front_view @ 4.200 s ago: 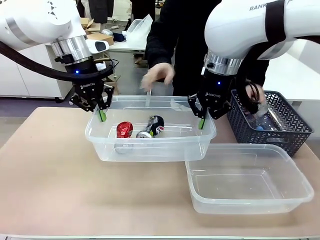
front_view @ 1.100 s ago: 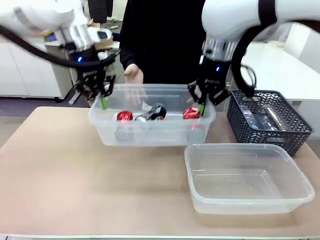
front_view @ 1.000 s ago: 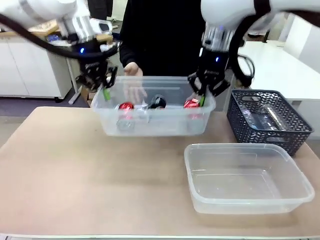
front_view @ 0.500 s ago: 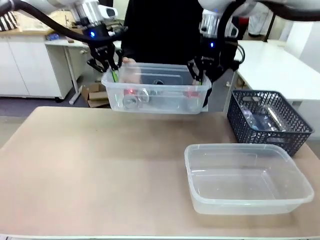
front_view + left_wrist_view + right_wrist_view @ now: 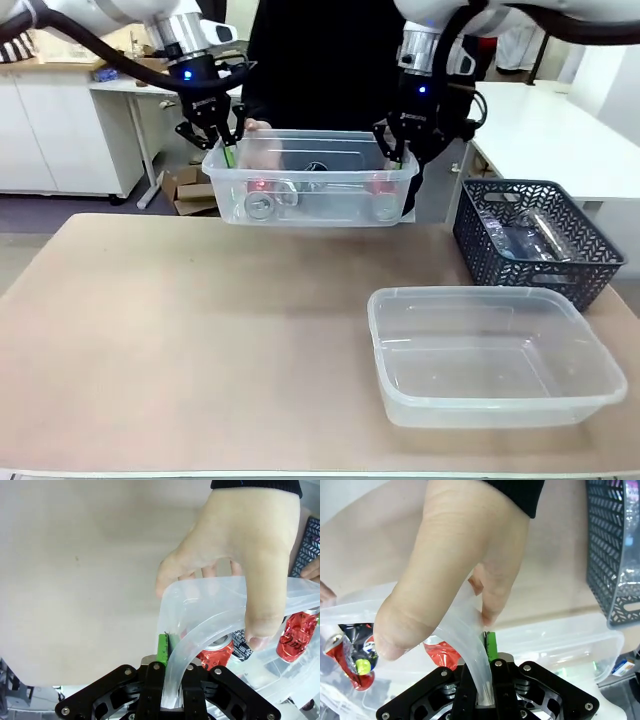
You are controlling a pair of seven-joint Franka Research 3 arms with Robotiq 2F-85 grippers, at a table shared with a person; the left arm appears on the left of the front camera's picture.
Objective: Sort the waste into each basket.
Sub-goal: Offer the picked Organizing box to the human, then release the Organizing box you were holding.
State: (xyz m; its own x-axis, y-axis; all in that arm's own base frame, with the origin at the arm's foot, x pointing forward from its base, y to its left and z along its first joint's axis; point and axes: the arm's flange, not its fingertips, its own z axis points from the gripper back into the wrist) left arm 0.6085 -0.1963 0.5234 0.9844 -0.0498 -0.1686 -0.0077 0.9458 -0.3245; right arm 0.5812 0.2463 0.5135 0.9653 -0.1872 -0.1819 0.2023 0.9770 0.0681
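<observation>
front, lifted tub (image 5: 310, 210): up in the air at the top middle of the frame, clear of the table (image 5: 180, 340), with red cans (image 5: 262, 184) and a black can (image 5: 316, 168) inside
front, left pincer (image 5: 228, 152): clamped on the tub's left rim
front, right pincer (image 5: 393, 152): clamped on the right rim
front, second tub (image 5: 600, 385): sitting on the table at lower right
front, dark basket (image 5: 590, 270): right edge, just behind the second tub, clear bottle (image 5: 525, 240) in it
left wrist, left pincer (image 5: 170, 652): pinching the rim of the lifted tub (image 5: 210, 625) between its pads
left wrist, person's hand (image 5: 240, 565): gripping the same rim, thumb hooked inside
left wrist, cans: two red cans (image 5: 215, 652) plus the black can (image 5: 243, 650), lower right
right wrist, right pincer (image 5: 485, 645): squeezed onto the tub rim (image 5: 465, 650)
right wrist, person's other hand (image 5: 455, 565): holding the rim right next to the pads
right wrist, dark basket (image 5: 605, 545): upper right
</observation>
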